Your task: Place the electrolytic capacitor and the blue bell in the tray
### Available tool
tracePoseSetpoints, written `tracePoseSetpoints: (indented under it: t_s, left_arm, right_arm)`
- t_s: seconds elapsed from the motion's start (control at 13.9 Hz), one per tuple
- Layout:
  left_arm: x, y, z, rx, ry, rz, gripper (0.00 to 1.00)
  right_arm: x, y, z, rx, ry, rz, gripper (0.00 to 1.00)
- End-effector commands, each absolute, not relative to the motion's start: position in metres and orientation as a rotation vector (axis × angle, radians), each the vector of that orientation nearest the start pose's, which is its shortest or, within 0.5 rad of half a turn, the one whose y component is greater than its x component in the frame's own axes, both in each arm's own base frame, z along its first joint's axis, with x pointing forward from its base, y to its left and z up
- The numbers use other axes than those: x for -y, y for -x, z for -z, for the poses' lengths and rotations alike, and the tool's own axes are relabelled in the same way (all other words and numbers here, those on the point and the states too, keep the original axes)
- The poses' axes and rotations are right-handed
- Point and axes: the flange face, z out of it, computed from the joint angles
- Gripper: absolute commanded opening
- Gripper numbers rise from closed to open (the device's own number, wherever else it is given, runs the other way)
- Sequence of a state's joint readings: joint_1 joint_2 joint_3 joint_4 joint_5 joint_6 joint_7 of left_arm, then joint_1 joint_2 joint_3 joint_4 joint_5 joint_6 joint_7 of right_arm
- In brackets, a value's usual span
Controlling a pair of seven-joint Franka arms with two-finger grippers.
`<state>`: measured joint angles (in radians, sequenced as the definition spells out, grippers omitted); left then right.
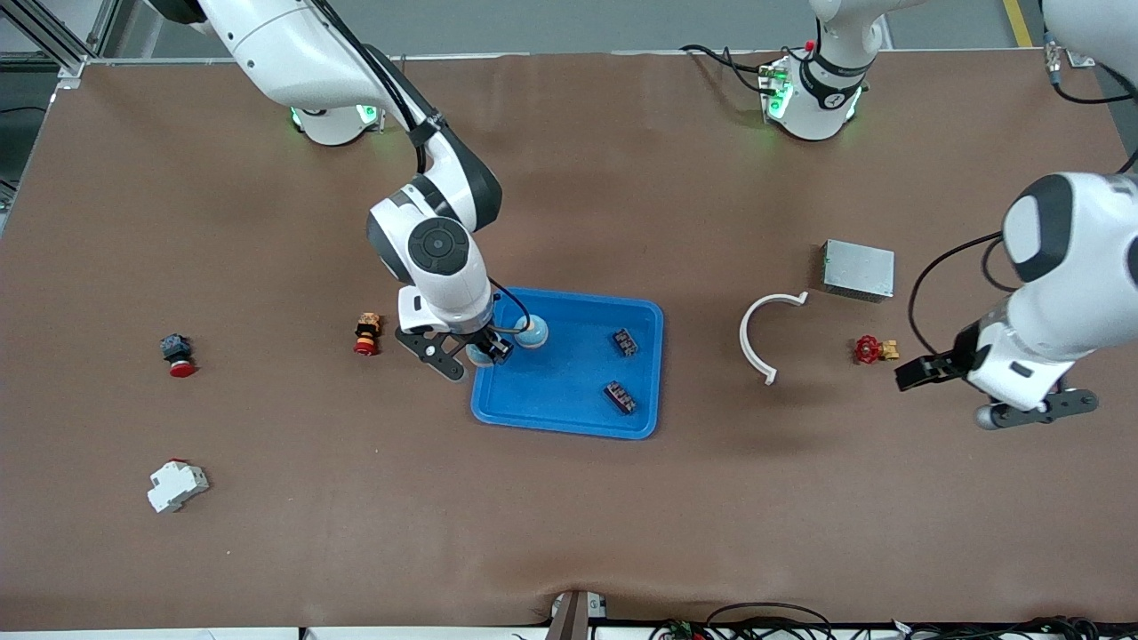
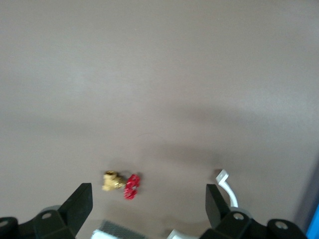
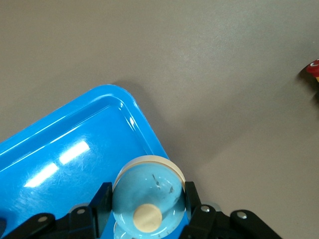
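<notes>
One pale-blue domed bell (image 3: 147, 196), cream button on top, cream-rimmed base.

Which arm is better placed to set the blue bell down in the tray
Right. The right gripper is shut on a blue bell over the blue tray. The left gripper hangs open over bare table near the red-handled brass valve, holding nothing.

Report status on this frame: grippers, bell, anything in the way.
Right gripper shut on blue bell, over the tray corner. Left gripper open, moving high over the table beside the red-handled brass valve. Another blue bell already in tray; nothing blocking.
</notes>
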<state>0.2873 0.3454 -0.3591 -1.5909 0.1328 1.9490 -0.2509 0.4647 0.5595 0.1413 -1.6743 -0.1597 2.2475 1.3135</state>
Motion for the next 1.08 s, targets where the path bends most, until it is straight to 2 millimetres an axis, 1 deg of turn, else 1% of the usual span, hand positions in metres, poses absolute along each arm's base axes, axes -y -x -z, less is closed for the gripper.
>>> tracePoseSetpoints:
  t_s: [0.0,0.14,0.22,0.29,0.36,0.57,0.72,0.79,0.86,0.93,1.0]
  left_arm:
    - [-0.014,-0.651,-0.489,0.19,3.136,0.019,1.0]
    - [-0.012,-0.638,-0.518,0.179,3.122,0.03,1.0]
    - [-0.01,-0.633,-0.526,0.186,3.134,0.022,1.0]
    - [-0.008,-0.629,-0.541,0.203,3.153,0.041,1.0]
    - [-0.004,-0.625,-0.55,0.203,3.162,0.029,1.0]
    - [-0.002,-0.615,-0.581,0.203,3.154,-0.037,1.0]
    - [-0.002,-0.613,-0.585,0.202,3.157,-0.052,1.0]
    - [0.007,-0.613,-0.584,0.178,3.157,-0.059,1.0]
    - [0.02,-0.612,-0.586,0.145,3.164,-0.053,1.0]
    - [0.029,-0.612,-0.589,0.131,3.165,-0.046,1.0]
    - [0.03,-0.612,-0.592,0.132,3.166,-0.034,1.0]
  right_arm:
    - [-0.376,-0.57,-0.284,-0.955,3.008,0.098,0.0]
    - [-0.375,-0.568,-0.282,-0.955,3.016,0.09,0.0]
    - [-0.375,-0.568,-0.282,-0.955,3.019,0.088,0.0]
    - [-0.375,-0.567,-0.282,-0.956,3.02,0.087,0.0]
    - [-0.375,-0.567,-0.283,-0.951,3.022,0.087,0.0]
    - [-0.369,-0.565,-0.278,-0.939,3.036,0.077,0.0]
    - [-0.368,-0.564,-0.278,-0.925,3.043,0.074,0.0]
    - [-0.364,-0.563,-0.277,-0.902,3.055,0.069,0.0]
    - [-0.351,-0.565,-0.278,-0.894,3.059,0.069,0.0]
    - [-0.343,-0.564,-0.277,-0.876,3.07,0.063,0.0]
    - [-0.34,-0.564,-0.277,-0.869,3.071,0.064,0.0]
